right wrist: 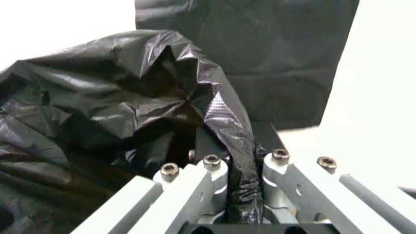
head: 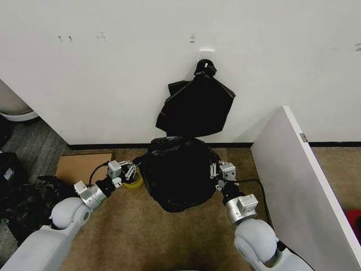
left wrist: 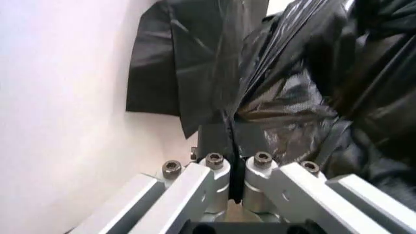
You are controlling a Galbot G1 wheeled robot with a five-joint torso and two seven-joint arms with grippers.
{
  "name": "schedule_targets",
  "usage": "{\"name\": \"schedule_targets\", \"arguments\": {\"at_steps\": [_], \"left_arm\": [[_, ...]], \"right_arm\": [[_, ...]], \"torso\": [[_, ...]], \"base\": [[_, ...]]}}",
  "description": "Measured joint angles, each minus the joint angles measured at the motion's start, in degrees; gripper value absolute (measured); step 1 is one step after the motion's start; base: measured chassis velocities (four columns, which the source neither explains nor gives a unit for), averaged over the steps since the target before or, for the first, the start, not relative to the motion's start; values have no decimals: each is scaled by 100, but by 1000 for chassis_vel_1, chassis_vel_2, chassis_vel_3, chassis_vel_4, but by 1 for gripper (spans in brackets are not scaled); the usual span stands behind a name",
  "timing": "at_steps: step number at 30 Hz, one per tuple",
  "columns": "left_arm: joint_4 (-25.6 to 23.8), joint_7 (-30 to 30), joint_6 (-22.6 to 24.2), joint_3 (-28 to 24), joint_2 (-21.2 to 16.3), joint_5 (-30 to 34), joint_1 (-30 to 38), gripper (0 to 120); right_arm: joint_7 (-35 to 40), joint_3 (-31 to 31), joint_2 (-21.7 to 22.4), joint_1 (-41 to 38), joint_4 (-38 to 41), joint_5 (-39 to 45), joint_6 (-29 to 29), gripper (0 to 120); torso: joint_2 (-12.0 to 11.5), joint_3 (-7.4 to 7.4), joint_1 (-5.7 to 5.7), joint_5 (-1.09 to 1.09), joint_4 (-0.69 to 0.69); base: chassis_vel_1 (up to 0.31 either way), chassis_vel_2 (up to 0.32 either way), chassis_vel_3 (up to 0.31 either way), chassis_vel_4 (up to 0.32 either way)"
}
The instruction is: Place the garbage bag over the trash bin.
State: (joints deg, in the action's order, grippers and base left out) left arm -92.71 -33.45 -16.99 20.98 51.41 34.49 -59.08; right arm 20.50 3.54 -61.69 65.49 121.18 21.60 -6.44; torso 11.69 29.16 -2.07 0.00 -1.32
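garbage bag (head: 179, 179) hiding bin, claws pinching edges

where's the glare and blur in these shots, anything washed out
Head view: even light, the garbage bag reads as a nearly detailless black mass. Left wrist view: wall blown out to white, glossy sheen on the bag's folds, left pincer soft up close. Right wrist view: bright washed background, highlights on the crinkles at the right pincer.

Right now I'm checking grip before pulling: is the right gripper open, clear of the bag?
No. The right gripper has its fingers closed on a bunched fold of the garbage bag.
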Motion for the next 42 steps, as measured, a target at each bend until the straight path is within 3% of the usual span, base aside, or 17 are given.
{"name": "schedule_targets", "arguments": {"at_steps": [7, 17, 21, 23, 29, 34, 36, 39, 42], "left_arm": [[205, 205, -42, -173, 34, -84, 107, 0], [298, 761, -51, -403, 122, -220, 82, 0], [263, 175, -84, -278, 106, 376, -26, 4], [344, -337, -85, -36, 122, 462, -47, 15], [512, -1058, -9, 669, 206, 338, -67, 36], [-7, -1154, 214, 756, 162, 1003, -302, 51], [-385, -1156, 332, 653, 130, 1300, -471, 59], [-1162, -1082, 503, 507, 60, 1556, -823, 72], [-1545, -760, 571, 416, 20, 1570, -937, 72]], "right_arm": [[77, -1, -5, 8, 286, 775, -268, 2], [-956, -38, 42, 37, 103, 615, 509, 2], [-1369, 39, 50, -9, -402, -161, 1433, 2], [-1522, 90, 25, -68, -708, -553, 1847, 2], [-1465, 118, -55, -133, -1088, -1272, 2094, 2], [-1110, 85, -93, -125, -1085, -1486, 1763, 2], [-918, 73, -106, -123, -1053, -1567, 1566, 2], [-503, -9, -126, -146, -944, -1603, 1081, 2], [-379, -36, -127, -142, -869, -1616, 868, 2]], "torso": [[0, 0, 0, 0, 0], [0, 0, 0, 0, 0], [0, 0, 0, 0, -1], [0, 0, 0, 2, 0], [0, 0, 0, 0, 0], [0, 0, 0, 2, 4], [0, 0, 0, -2, -3], [0, 0, 0, 2, 0], [0, 0, 0, 1, 2]], "base": [[0, 0, 0, 0], [0, 0, 0, 0], [0, 0, 0, 0], [0, 0, 0, 0], [0, 0, 0, 0], [0, 0, 0, 0], [0, 0, 0, 0], [0, 0, 0, 0], [0, 0, 0, 0]]}}
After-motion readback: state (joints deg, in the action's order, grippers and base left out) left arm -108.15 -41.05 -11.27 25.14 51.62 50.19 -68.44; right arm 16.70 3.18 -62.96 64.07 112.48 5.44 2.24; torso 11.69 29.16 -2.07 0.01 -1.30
